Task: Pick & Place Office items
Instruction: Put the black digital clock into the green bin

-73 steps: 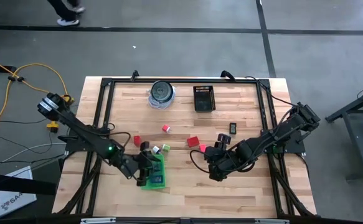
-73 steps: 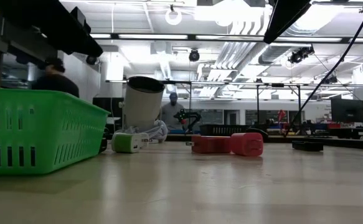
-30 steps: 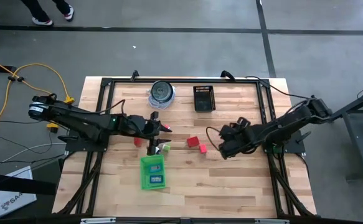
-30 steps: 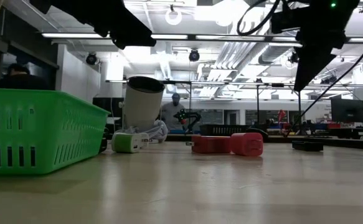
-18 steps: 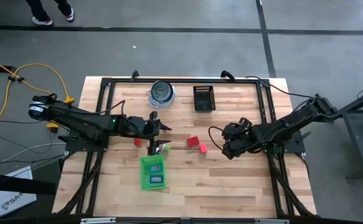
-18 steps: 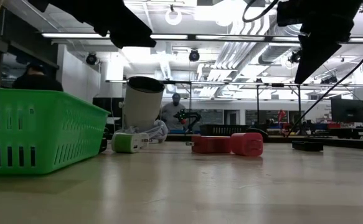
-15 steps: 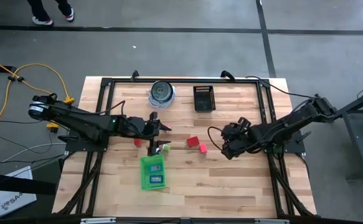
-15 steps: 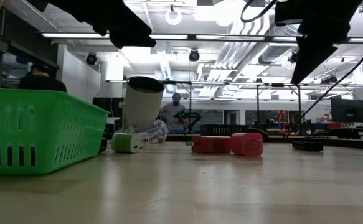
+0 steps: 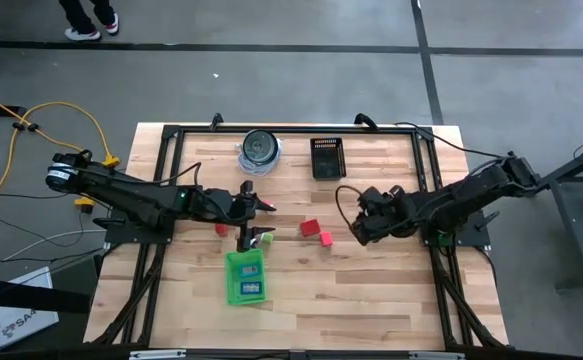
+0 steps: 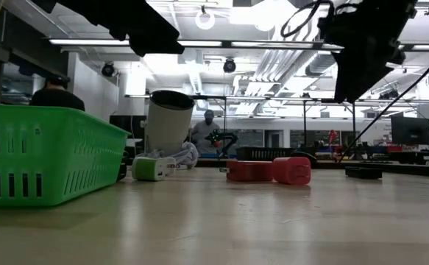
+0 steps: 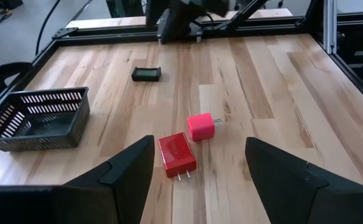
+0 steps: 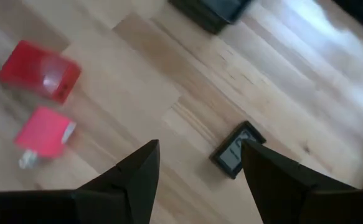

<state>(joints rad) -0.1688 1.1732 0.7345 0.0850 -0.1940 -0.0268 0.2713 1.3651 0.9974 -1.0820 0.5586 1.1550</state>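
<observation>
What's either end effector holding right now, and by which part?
Nothing. The left end effector is open and empty and points toward the red block and pink block. The right end effector is open and empty above the small black piece.

Both arms (image 9: pixel 131 200) are dark, jointed links with black cables looped along them. The left carries a small green light; its wrist view's lower frame shows broad, matte black fingers (image 11: pixel 131 168).

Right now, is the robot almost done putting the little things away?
Not yet. The green tray already holds a few pieces. Nothing is being carried: the left gripper and right gripper are both open and empty. The red block, pink block and small black piece still lie on the table.
</observation>
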